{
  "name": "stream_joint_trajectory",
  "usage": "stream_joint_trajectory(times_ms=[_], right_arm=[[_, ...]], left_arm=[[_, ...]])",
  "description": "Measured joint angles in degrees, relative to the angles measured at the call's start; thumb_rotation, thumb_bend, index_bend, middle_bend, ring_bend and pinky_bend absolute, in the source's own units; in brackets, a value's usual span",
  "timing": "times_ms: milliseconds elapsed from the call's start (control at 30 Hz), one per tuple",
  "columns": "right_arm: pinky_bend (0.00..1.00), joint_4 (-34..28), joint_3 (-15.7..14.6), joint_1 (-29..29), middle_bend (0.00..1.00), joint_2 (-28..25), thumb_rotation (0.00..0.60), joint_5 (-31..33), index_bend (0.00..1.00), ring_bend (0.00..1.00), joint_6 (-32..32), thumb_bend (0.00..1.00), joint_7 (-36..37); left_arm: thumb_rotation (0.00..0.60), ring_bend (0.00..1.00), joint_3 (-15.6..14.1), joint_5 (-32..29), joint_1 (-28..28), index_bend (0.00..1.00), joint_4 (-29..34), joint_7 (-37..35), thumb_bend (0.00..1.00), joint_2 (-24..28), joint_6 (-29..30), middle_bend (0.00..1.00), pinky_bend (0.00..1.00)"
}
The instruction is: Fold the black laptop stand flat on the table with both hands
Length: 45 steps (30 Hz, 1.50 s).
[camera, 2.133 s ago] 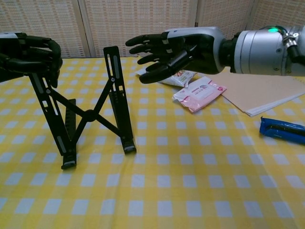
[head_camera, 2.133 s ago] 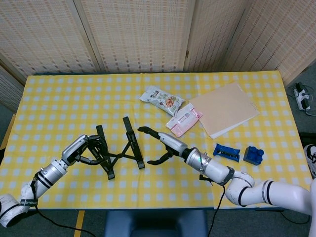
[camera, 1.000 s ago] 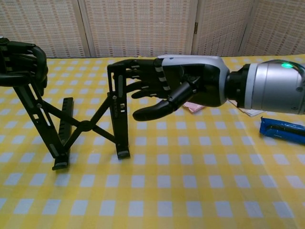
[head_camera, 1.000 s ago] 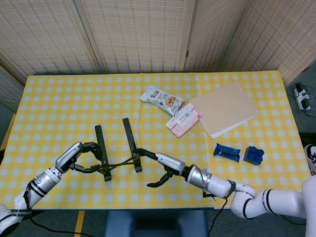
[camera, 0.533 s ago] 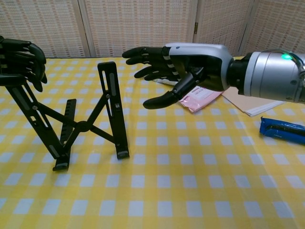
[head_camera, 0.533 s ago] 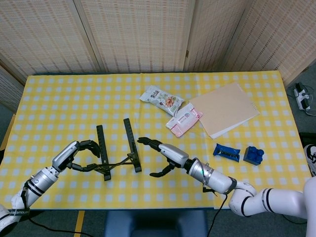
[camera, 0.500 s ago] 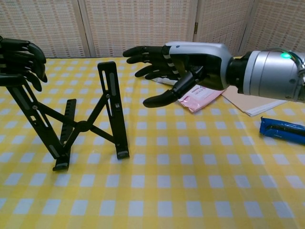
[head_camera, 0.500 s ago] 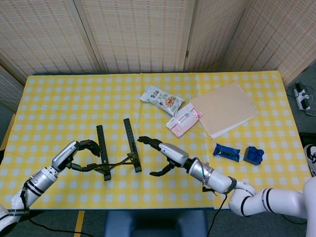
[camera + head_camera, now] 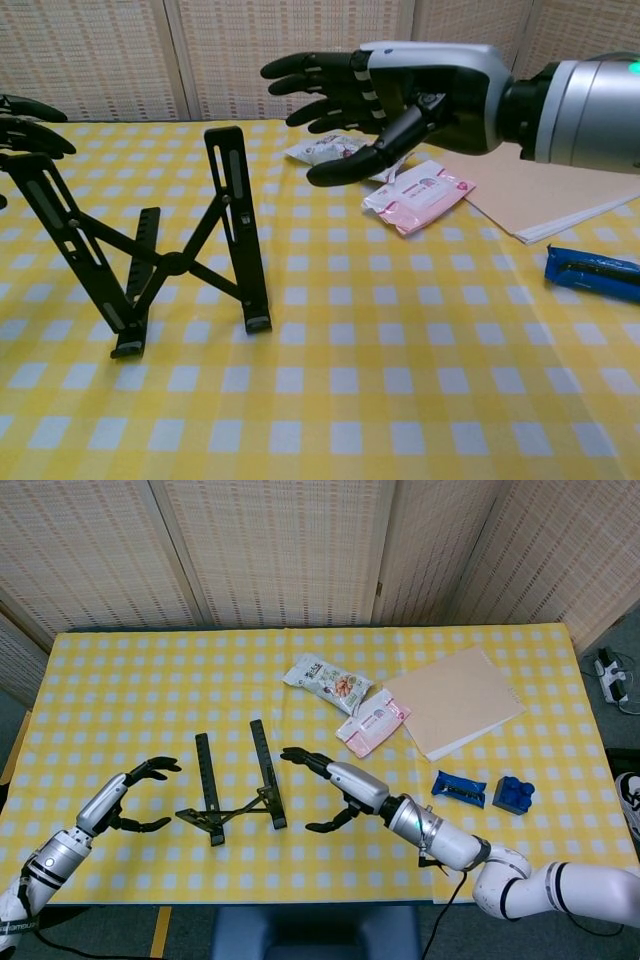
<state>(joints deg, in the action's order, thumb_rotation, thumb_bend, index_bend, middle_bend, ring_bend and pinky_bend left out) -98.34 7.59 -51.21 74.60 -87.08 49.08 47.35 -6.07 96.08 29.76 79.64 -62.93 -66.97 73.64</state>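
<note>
The black laptop stand (image 9: 232,782) rests on the yellow checked tablecloth, its two slotted rails joined by crossed links. In the chest view the stand (image 9: 165,262) stands upright on its feet, rails leaning apart in a V. My left hand (image 9: 135,794) hovers left of it with fingers spread and holds nothing; only its fingertips (image 9: 30,110) show at the chest view's left edge, just above the left rail's top. My right hand (image 9: 328,783) is open to the right of the stand. In the chest view this right hand (image 9: 400,82) floats above and right of the right rail, clear of it.
Behind the right hand lie a snack bag (image 9: 323,680), a pink wipes pack (image 9: 373,722) and a tan folder (image 9: 455,700). A blue wrapper (image 9: 458,788) and a blue block (image 9: 514,794) sit at the right. The table's front edge runs close below both forearms.
The rails were spread further apart earlier. Since then my left hand has let go of the left rail and moved left; my right hand has drawn back to the right and up.
</note>
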Motion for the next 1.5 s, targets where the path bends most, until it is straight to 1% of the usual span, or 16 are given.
stream_joint_trajectory(times_ms=[33,133,233,333,533,667,767,933,1067,1300,1367,1500], right_arm=[[0.00,0.0,0.1,0.1,0.03,-0.2,0.600,0.0,0.00,0.09,0.2,0.26,0.1],[0.00,0.3,0.4,0.3,0.04,-0.3,0.600,0.9,0.00,0.10,0.4,0.26,-1.0],[0.00,1.0,0.6,0.2,0.05,-0.1,0.600,3.0,0.00,0.10,-0.5,0.26,-4.7],[0.00,1.7,0.7,-0.4,0.05,0.6,0.600,6.2,0.00,0.10,-2.3,0.26,-10.7],[0.00,4.0,0.9,-2.8,0.05,3.9,0.600,14.5,0.01,0.10,-5.8,0.26,-26.9],[0.00,6.0,1.1,-5.3,0.05,8.0,0.600,21.5,0.01,0.10,-7.4,0.26,-38.0],[0.00,7.8,1.4,-7.3,0.05,11.7,0.600,26.6,0.01,0.10,-8.3,0.26,-43.8],[0.00,10.0,1.8,-9.7,0.06,16.5,0.600,31.1,0.04,0.10,-8.7,0.26,-49.5],[0.00,11.5,2.3,-10.8,0.08,19.3,0.600,33.5,0.09,0.10,-8.0,0.26,-52.7],[0.00,12.4,2.4,-11.7,0.13,21.3,0.600,37.3,0.20,0.13,-6.4,0.26,-57.9],[0.00,12.2,2.4,-11.9,0.14,21.5,0.600,38.6,0.22,0.13,-6.2,0.26,-59.0],[0.00,11.5,2.5,-12.3,0.16,21.6,0.600,40.5,0.24,0.14,-5.8,0.26,-61.0]], left_arm=[[0.600,0.25,-0.3,0.5,-0.2,0.29,-0.1,-0.5,0.25,-0.1,0.4,0.30,0.29],[0.600,0.25,-1.2,2.2,-0.9,0.30,-0.6,-1.3,0.25,-0.5,1.7,0.30,0.30],[0.600,0.26,-1.7,2.8,-1.0,0.30,-0.6,-1.0,0.25,-0.8,1.4,0.31,0.30],[0.600,0.26,-1.9,2.9,-1.1,0.31,-0.4,-0.6,0.25,-1.1,1.1,0.31,0.30],[0.600,0.26,-1.9,3.1,-1.0,0.32,0.1,-0.3,0.25,-1.3,0.9,0.31,0.30],[0.600,0.26,-1.9,3.1,-1.1,0.32,0.5,0.2,0.25,-1.1,1.1,0.31,0.30],[0.600,0.26,-2.0,3.0,-1.2,0.32,0.8,0.4,0.25,-0.9,1.2,0.31,0.30],[0.600,0.26,-1.9,2.5,-1.6,0.33,0.9,0.9,0.25,-0.9,1.3,0.31,0.29],[0.600,0.26,-1.6,1.2,-2.3,0.34,0.9,2.9,0.25,-1.1,1.1,0.31,0.29],[0.600,0.26,-0.4,-2.8,-3.7,0.34,0.8,9.6,0.25,-2.0,-0.2,0.31,0.30],[0.600,0.26,0.0,-4.3,-4.0,0.35,0.9,12.0,0.25,-2.6,-1.2,0.31,0.30],[0.600,0.26,0.6,-5.6,-4.2,0.35,0.9,13.6,0.25,-3.4,-3.4,0.31,0.30]])
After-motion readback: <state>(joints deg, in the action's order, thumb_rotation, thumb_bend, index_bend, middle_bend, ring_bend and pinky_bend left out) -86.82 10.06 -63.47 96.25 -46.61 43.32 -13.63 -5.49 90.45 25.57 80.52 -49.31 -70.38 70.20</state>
